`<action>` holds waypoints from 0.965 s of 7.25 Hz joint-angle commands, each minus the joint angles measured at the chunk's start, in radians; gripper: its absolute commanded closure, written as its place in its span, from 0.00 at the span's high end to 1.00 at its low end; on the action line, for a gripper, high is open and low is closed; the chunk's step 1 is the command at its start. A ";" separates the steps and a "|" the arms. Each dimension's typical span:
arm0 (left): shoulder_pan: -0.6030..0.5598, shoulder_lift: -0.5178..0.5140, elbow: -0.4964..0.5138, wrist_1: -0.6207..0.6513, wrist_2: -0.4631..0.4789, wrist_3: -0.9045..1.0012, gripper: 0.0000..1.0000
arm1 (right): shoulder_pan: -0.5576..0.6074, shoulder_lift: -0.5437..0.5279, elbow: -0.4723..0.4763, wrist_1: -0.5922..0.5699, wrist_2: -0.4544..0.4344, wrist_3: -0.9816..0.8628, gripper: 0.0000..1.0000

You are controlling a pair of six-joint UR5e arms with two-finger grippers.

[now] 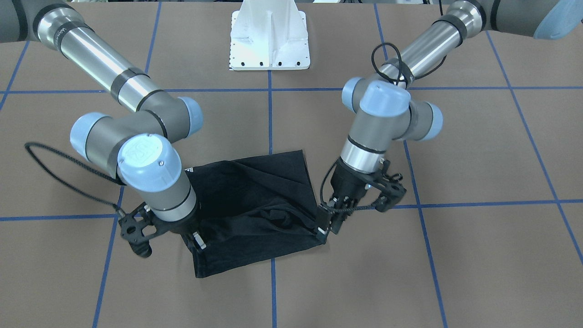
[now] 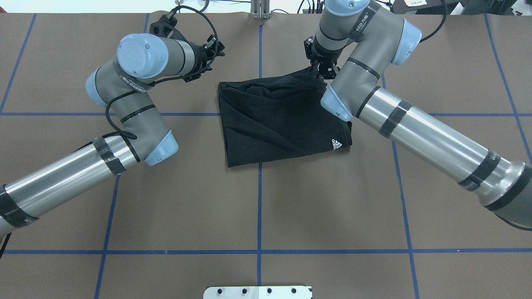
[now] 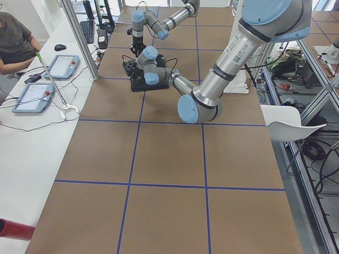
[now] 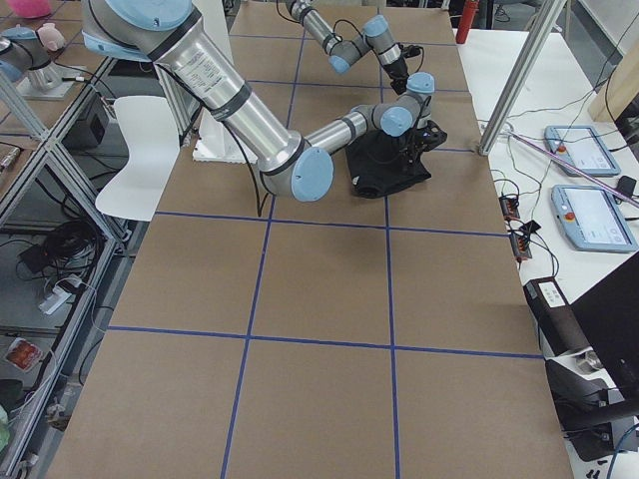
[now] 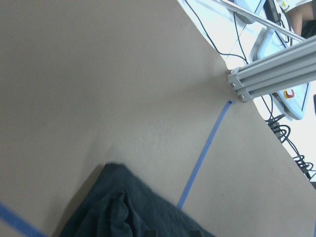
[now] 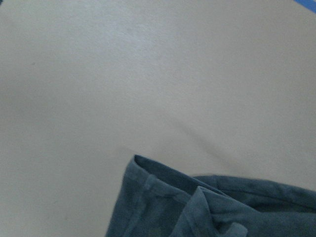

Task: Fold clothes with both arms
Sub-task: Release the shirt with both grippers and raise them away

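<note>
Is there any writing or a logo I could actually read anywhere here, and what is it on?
"EED": black band on the right arm; the rest is hidden.
"ANCED": black band on the left arm; the start is hidden.
White logo on the T-shirt: lettering too small to read.
Print on the right arm's silver tube: blurred.

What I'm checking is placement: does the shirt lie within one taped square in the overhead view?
No, the black T-shirt covers the crossing of two blue tape lines.
</note>
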 commanded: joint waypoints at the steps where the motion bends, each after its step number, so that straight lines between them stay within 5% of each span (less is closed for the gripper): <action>1: -0.026 -0.018 0.049 -0.042 -0.002 0.041 1.00 | 0.065 0.061 -0.059 0.010 0.049 -0.048 1.00; 4: -0.038 0.011 -0.044 -0.031 -0.121 0.059 1.00 | 0.087 0.037 -0.007 -0.042 0.075 -0.135 1.00; 7: -0.040 0.155 -0.257 0.061 -0.123 0.303 1.00 | 0.064 -0.193 0.341 -0.225 0.104 -0.384 1.00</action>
